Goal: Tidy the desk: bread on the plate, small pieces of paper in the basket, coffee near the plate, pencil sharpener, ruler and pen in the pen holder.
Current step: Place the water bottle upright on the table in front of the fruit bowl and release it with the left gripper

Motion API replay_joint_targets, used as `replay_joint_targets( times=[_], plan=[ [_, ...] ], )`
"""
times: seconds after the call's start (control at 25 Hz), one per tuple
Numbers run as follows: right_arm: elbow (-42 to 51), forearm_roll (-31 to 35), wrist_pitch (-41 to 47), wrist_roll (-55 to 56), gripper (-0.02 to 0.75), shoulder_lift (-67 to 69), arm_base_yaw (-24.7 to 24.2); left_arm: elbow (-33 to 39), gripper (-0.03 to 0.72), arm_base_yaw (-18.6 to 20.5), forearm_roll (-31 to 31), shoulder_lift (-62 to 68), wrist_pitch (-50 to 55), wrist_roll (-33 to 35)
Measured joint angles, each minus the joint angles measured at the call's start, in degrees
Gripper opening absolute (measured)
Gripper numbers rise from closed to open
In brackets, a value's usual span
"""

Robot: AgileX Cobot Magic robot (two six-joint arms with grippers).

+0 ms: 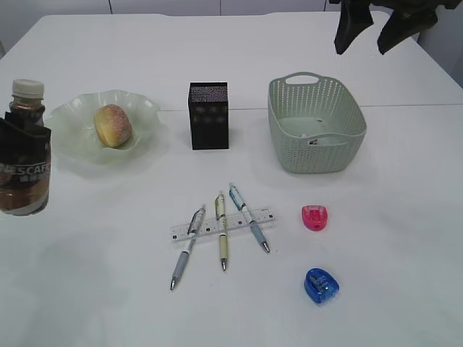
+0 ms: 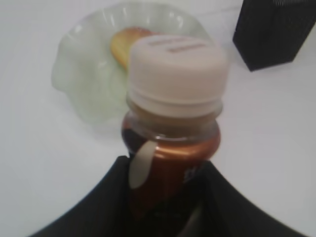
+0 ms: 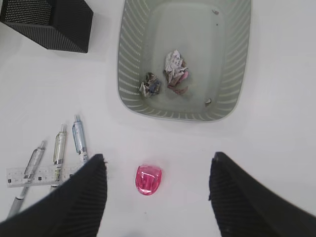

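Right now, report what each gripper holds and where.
Left gripper clamps the coffee bottle around its body below the neck. Right gripper is open, holding nothing.

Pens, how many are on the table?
3, all lying across the ruler: a grey pen on the left, a yellow-green pen in the middle, a blue pen on the right.

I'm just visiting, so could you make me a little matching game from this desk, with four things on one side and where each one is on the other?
Things:
1. bread
2. paper scraps
3. coffee bottle
4. pens

Places:
A. lying across the ruler
B. in the basket
C. on the plate
D. clamped in the left gripper

Pairs: 1-C, 2-B, 3-D, 4-A
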Motion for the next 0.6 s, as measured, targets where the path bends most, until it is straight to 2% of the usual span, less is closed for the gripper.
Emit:
replay_joint_targets(
  times=[0.12,0.28,0.44,0.6],
  plan=[
    [0.0,-0.9,0.0,0.0,0.478,0.0,0.0,4.3,0.26,0.0,-0.2,2.8,-15.7,0.0],
    [0.0,-2.3,0.0,0.0,0.478,0.0,0.0,5.4,0.26,0.0,-3.1,8.9,-32.7,0.0],
    [0.0,-2.7,0.0,0.0,0.478,0.0,0.0,5.4,0.26,0.0,-5.7,16.2,-45.1,0.0],
    [0.0,-2.7,0.0,0.0,0.478,0.0,0.0,5.4,0.26,0.0,-6.0,22.8,-52.4,0.0]
  ],
)
